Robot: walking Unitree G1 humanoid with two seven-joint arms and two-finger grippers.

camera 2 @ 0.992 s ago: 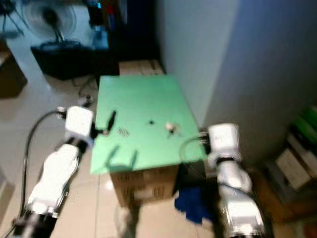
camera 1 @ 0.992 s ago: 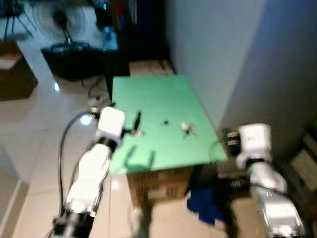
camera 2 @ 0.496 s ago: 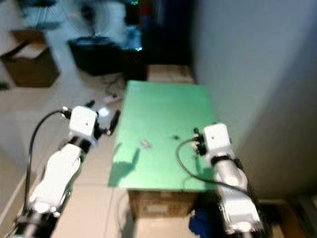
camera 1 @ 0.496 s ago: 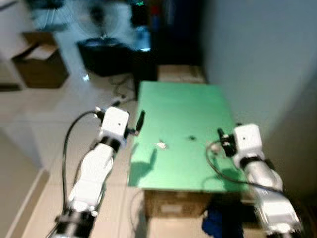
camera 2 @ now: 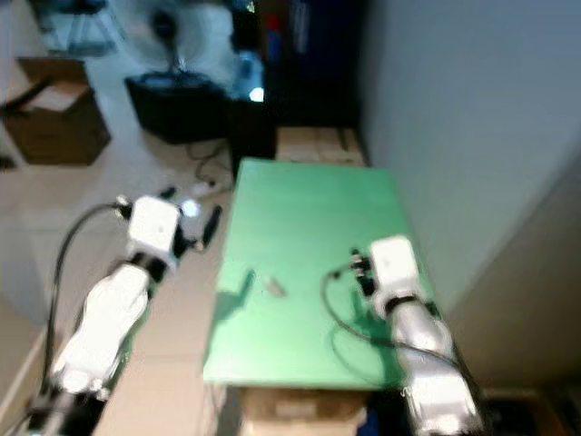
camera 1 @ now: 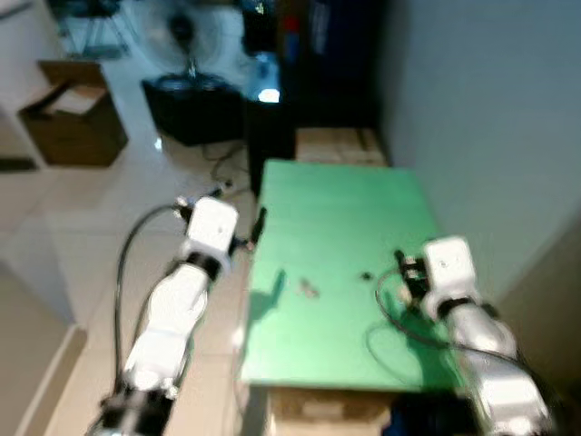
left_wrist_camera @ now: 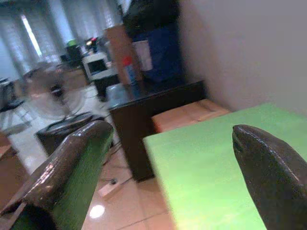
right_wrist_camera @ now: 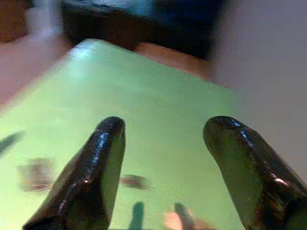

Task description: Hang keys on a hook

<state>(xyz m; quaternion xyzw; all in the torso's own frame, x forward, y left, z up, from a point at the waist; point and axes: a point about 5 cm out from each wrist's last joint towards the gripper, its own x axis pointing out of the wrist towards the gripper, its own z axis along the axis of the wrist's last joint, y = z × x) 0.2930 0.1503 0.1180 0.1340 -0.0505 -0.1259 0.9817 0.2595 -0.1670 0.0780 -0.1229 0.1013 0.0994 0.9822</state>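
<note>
There is one green tabletop (camera 1: pixel 345 227), and on it lie three small things: one pale blurred thing (camera 1: pixel 309 289) toward 9 o'clock, one dark speck (camera 1: pixel 366 275) near the middle, and one pale thing (right_wrist_camera: pixel 180 221) seen just before the right claw; which of them are keys I cannot tell. Two claws are counted, the left claw (left_wrist_camera: pixel 168 167) and the right claw (right_wrist_camera: pixel 165 163), each with two black fingers set apart. On the floor toward 11 o'clock stand one fan (camera 1: pixel 186 45) and one open cardboard box (camera 1: pixel 73 123), and one more carton (camera 1: pixel 340 145) lies at 12 o'clock behind the tabletop.
</note>
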